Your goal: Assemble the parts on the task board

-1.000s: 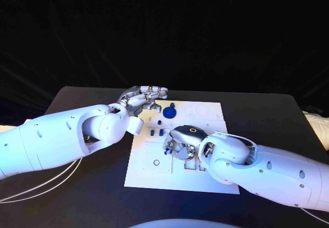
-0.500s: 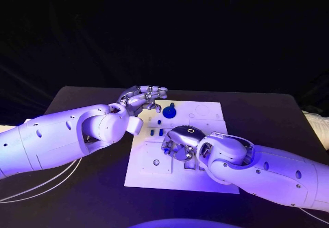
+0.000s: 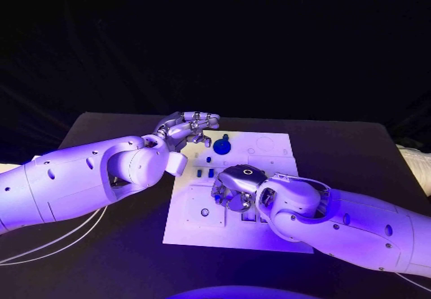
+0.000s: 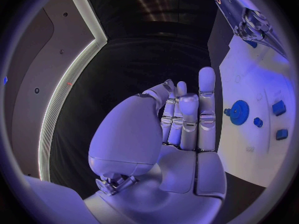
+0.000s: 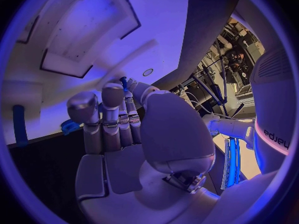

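1. We see one black table (image 3: 108, 187) bearing one white task board (image 3: 202, 230) at its middle.
2. We count two hands. The left hand (image 3: 187, 129) hovers at the board's far-left corner, fingers loosely curled, holding nothing.
3. The right hand (image 3: 235, 187) sits over the board's middle; we cannot tell its grasp.
4. One blue gear (image 3: 222, 148) lies near the left hand, and we make out three small blue parts (image 3: 208, 161) between the hands.

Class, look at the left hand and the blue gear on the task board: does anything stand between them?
Nothing visible does. The left hand hovers at the task board's far left corner, and the blue gear lies just beside it with bare white board between.
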Available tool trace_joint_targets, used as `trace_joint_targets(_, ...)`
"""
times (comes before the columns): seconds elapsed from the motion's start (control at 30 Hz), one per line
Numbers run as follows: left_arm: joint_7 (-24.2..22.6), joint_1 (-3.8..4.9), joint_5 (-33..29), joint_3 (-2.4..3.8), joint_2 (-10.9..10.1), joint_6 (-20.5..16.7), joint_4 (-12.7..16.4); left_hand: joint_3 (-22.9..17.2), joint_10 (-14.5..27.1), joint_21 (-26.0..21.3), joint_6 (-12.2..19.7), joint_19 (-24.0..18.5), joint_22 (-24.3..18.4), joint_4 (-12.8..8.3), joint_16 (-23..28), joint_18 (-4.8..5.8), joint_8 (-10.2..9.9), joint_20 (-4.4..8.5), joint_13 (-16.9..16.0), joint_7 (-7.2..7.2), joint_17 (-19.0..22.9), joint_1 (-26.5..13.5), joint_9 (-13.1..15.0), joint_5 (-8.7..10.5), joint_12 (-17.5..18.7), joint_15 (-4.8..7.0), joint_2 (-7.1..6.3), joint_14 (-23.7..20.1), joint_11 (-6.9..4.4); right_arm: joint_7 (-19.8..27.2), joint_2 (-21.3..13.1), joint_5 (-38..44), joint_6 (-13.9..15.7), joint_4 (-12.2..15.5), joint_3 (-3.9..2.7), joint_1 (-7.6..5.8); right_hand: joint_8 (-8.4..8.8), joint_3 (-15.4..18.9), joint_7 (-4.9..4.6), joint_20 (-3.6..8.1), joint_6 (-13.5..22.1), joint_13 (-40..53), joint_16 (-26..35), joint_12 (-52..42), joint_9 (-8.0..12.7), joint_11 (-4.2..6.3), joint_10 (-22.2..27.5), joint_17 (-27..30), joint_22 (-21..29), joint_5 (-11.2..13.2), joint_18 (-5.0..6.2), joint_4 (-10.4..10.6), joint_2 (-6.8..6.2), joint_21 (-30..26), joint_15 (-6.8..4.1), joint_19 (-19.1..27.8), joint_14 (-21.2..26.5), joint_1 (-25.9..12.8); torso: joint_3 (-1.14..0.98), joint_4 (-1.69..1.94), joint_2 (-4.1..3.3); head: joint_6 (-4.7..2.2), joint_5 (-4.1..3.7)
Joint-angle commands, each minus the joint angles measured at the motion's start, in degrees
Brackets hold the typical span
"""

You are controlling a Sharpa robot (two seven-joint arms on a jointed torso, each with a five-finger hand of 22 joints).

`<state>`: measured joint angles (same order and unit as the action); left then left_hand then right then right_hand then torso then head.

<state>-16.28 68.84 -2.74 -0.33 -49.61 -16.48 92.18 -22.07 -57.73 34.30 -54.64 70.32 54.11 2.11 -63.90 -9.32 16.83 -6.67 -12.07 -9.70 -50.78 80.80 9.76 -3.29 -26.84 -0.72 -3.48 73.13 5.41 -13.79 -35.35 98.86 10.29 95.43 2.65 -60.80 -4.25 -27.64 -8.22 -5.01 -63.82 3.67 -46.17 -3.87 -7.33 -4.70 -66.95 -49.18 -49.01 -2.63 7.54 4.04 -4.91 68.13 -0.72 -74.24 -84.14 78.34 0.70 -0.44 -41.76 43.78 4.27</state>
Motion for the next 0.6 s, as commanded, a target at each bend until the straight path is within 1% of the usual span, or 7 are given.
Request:
trace_joint_targets(0.03,-0.3,0.00,0.3,0.04,0.0,1.2,0.0,0.3,0.3,-0.3,0.5,-0.3,0.0,0.0,0.2,-0.73,0.3,0.11,-0.1,0.01,-0.1,-0.1,0.1,-0.19,-0.1,-0.11,0.18,-0.4,-0.06,-1.9,-0.3,1.7,-1.4,-0.4,0.54,0.55,0.63,0.6,-0.40,-0.31,1.4,-0.2,2.9,0.5,0.4,-0.63,2.7,2.5,3.0,-0.2,0.36,0.0,-0.39,-1.8,0.71,1.7,0.7,-0.9,-0.01,-0.01,0.01,0.05,-0.05)
trace_joint_targets(0.07,-0.3,0.00,0.3,0.04,0.0,1.2,0.0,0.3,0.3,-0.3,0.5,-0.3,0.0,0.0,0.2,-0.73,0.3,0.11,-0.1,0.01,-0.1,-0.1,0.1,-0.19,-0.1,-0.11,0.18,-0.4,-0.06,-1.9,-0.4,1.7,-0.7,-0.4,0.55,0.55,0.74,1.0,-0.72,-0.63,2.3,-0.2,7.2,0.4,0.7,-1.00,4.5,6.2,8.0,-0.2,1.18,0.0,-0.70,-4.9,1.03,4.0,2.3,-1.0,0.00,0.04,0.02,0.07,-0.06)
trace_joint_targets(0.13,-0.3,0.00,0.3,0.04,0.0,1.2,-0.1,0.3,0.3,-0.2,0.5,-0.3,0.1,0.0,0.1,-0.71,0.3,0.11,-0.1,0.01,-0.2,-0.1,0.1,-0.20,-0.1,-0.11,0.20,-0.3,-0.06,-1.7,-0.5,1.7,0.7,-0.3,0.55,0.55,0.76,2.1,-1.14,-1.23,5.0,-0.1,10.2,0.2,1.5,-1.57,8.3,8.5,15.9,-0.2,2.53,-0.3,-1.41,-10.3,1.55,7.7,4.3,-1.1,-0.01,0.06,0.03,0.06,-0.07)
trace_joint_targets(0.2,-0.3,0.00,0.3,0.04,0.0,1.2,-0.1,0.3,0.3,-0.2,0.5,-0.3,0.1,0.0,0.1,-0.71,0.3,0.11,-0.1,0.01,-0.2,-0.1,0.1,-0.20,-0.1,-0.11,0.20,-0.3,-0.06,-1.5,-0.7,1.8,2.4,-0.2,0.56,0.56,0.70,3.2,-1.14,-1.50,6.3,0.0,10.8,0.1,1.9,-1.75,10.4,9.1,18.8,-0.2,3.02,-0.5,-1.71,-12.6,1.73,8.8,4.8,-1.1,-0.05,0.07,0.03,0.02,-0.06)
trace_joint_targets(0.47,-0.2,0.00,0.3,0.04,0.0,1.3,-0.2,0.3,0.3,-0.2,0.5,-0.3,0.1,0.0,0.1,-0.71,0.3,0.11,-0.1,0.01,-0.2,-0.1,0.1,-0.20,-0.1,-0.11,0.20,-0.3,-0.06,-0.1,-2.7,1.5,8.0,2.0,0.47,0.58,0.40,4.4,-1.14,-1.51,6.0,0.2,11.0,-1.5,2.2,-1.70,10.9,10.0,18.7,-0.4,2.88,-1.2,-1.33,-13.1,1.66,7.7,4.3,-0.1,-0.04,0.05,0.02,0.00,-0.07)
trace_joint_targets(0.53,-0.2,0.00,0.3,0.04,-0.1,1.4,-0.2,0.3,0.3,-0.2,0.5,-0.3,0.1,0.0,0.1,-0.71,0.3,0.11,-0.1,0.01,-0.2,-0.1,0.1,-0.20,-0.1,-0.11,0.20,-0.3,-0.06,0.1,-3.6,1.1,8.6,3.0,0.28,0.57,0.35,4.7,-1.12,-1.41,5.6,0.3,10.8,-2.4,2.3,-1.57,10.2,10.2,17.5,-0.5,2.67,-1.2,-1.14,-12.4,1.54,6.7,3.8,-0.1,0.00,0.00,0.02,-0.08,-0.06)
trace_joint_targets(0.6,-0.1,0.00,0.3,0.04,-0.1,1.4,-0.2,0.3,0.3,-0.2,0.5,-0.3,0.1,0.0,0.1,-0.71,0.3,0.11,-0.1,0.01,-0.2,-0.1,0.1,-0.20,-0.1,-0.11,0.20,-0.3,-0.06,0.2,-4.7,0.7,9.3,3.9,-0.04,0.44,0.37,5.0,-1.04,-1.27,5.5,0.4,10.6,-3.2,2.3,-1.40,9.3,10.4,16.0,-0.5,2.41,-1.1,-1.08,-11.4,1.38,5.6,3.1,-0.2,-0.05,-0.05,0.01,-0.08,0.07)
